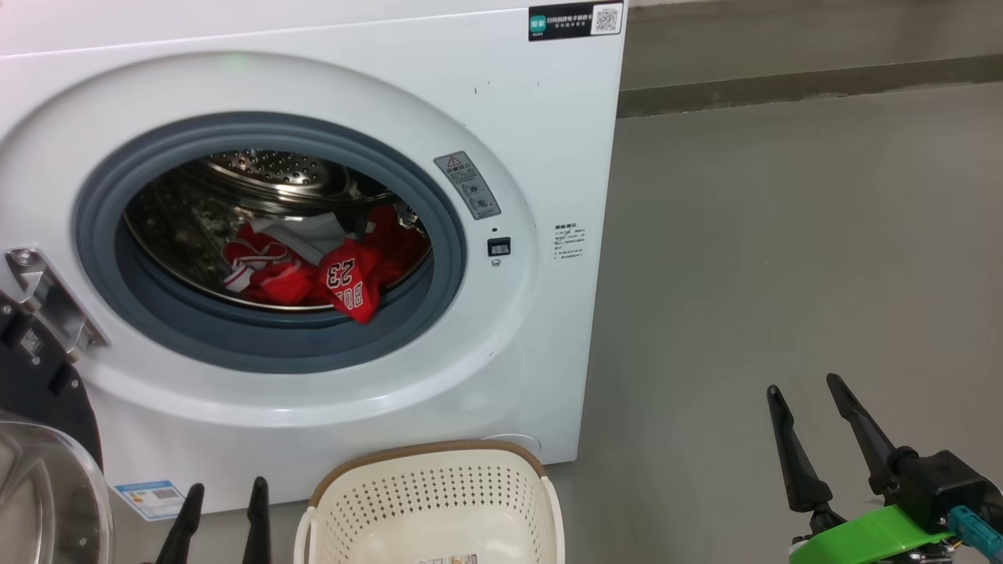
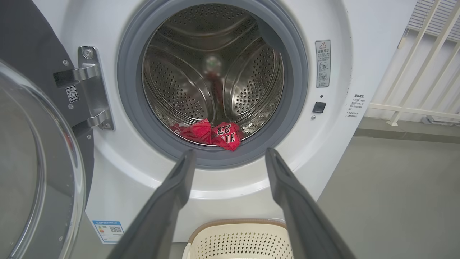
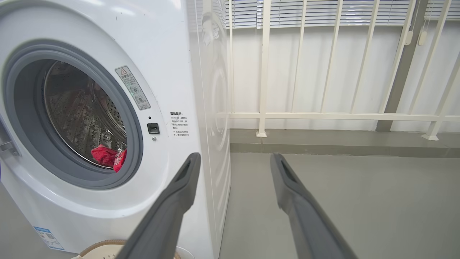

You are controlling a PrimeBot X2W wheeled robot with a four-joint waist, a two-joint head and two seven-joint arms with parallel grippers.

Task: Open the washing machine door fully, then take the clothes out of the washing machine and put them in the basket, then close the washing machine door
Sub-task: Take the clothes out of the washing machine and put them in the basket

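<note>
Head view: my left gripper (image 1: 226, 486) and right gripper (image 1: 805, 385) both sit spread wide, holding nothing. The washing machine door (image 1: 47, 399) is swung out left, so the clothes (image 1: 313, 270) lie reachable at the near lip of the drum (image 1: 274, 168), with the basket (image 1: 427, 453) parked right below for a short drop.

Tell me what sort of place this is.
Likely a balcony or utility-area laundry corner: a front-loading washing machine on bare grey floor, a basket before it, white railing and blinds beside.

Head view, downward: washing machine (image 1: 509, 352). Shared by wrist views: dead ahead of left gripper (image 2: 230, 153), left of right gripper (image 3: 234, 156).
</note>
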